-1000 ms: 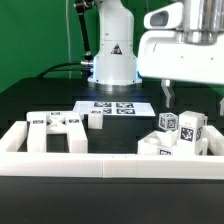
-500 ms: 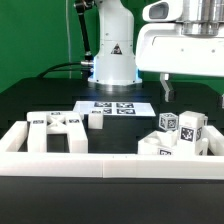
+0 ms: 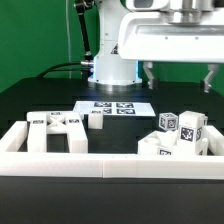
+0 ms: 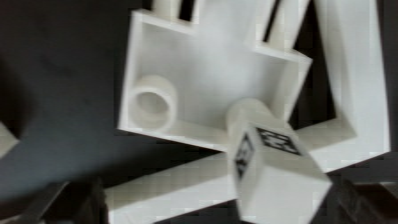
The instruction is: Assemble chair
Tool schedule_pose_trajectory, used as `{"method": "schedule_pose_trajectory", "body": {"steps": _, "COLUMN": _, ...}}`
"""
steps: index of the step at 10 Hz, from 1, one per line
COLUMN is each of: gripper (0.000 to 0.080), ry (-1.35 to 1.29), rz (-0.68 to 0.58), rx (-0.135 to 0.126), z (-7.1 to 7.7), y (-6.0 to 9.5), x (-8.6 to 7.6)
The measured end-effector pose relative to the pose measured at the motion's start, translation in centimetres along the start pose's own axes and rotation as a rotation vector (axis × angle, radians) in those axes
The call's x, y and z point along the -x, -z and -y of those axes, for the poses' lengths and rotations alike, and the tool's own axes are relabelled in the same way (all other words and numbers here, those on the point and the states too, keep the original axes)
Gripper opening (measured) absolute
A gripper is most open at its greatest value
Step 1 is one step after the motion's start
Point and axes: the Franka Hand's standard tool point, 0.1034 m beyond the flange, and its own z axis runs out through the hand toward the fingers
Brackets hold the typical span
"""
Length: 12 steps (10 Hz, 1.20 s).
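The chair's loose white parts lie inside the rail. A frame-like group with tags is at the exterior view's left, with a small block beside it. A pile of tagged blocks is at the right. My gripper hangs open and empty high above the table, over the right pile, touching nothing. In the wrist view a flat white panel with a round hole and a tagged block lie below my gripper. Its dark fingertips stand far apart.
The marker board lies flat at the table's middle, before the robot base. A long low white border rail runs along the front and up both sides. The table top is black.
My gripper has moved toward the exterior view's left and risen a little, still open. The chair parts have not moved.
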Motion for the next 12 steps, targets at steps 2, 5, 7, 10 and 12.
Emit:
{"method": "schedule_pose_trajectory", "body": {"steps": 2, "gripper": 0.0649, "ry": 0.002, "rz": 0.001, "rx": 0.002, "z": 0.1, "y": -0.3, "x": -0.1}}
{"method": "schedule_pose_trajectory", "body": {"steps": 5, "gripper": 0.0649, "ry": 0.073, "rz": 0.005, "rx": 0.015, "z": -3.2, "y": -0.5, "x": -0.8}}
{"method": "schedule_pose_trajectory", "body": {"steps": 7, "gripper": 0.0649, "ry": 0.128, "rz": 0.016, "rx": 0.029, "z": -8.9, "y": -1.2, "x": -1.0}}
{"method": "schedule_pose_trajectory", "body": {"steps": 10, "gripper": 0.0649, "ry": 0.15, "rz": 0.017, "rx": 0.036, "z": -12.7, "y": -2.0, "x": -1.3}}
{"method": "schedule_pose_trajectory", "body": {"steps": 12, "gripper": 0.0649, "ry": 0.15, "rz": 0.017, "rx": 0.036, "z": -12.6, "y": -2.0, "x": -1.3}}
